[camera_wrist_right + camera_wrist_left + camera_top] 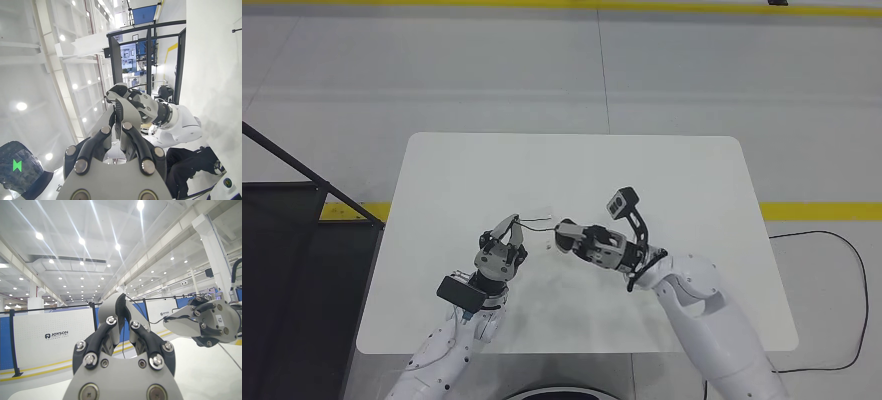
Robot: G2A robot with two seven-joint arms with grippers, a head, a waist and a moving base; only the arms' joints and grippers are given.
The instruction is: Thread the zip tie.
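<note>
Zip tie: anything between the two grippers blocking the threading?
Nothing visible. The zip tie spans open air between the left gripper and the right gripper, both shut on it, above the table.

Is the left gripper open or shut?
Shut. In the left wrist view the left gripper pinches the thin black zip tie with no gap, and the tie runs across to the right gripper.

A white table [662, 170] with rounded corners stands on a grey floor [442, 70]. A yellow line [822, 211] on the floor passes under it, and a thin black cable [817, 233] curves across the floor beside its right edge. A dark screen [292, 300] stands by its left edge. Farther off, white perforated panels [56, 323] and blue panels [140, 308] stand between black posts [14, 342], under round ceiling lights [81, 240].
</note>
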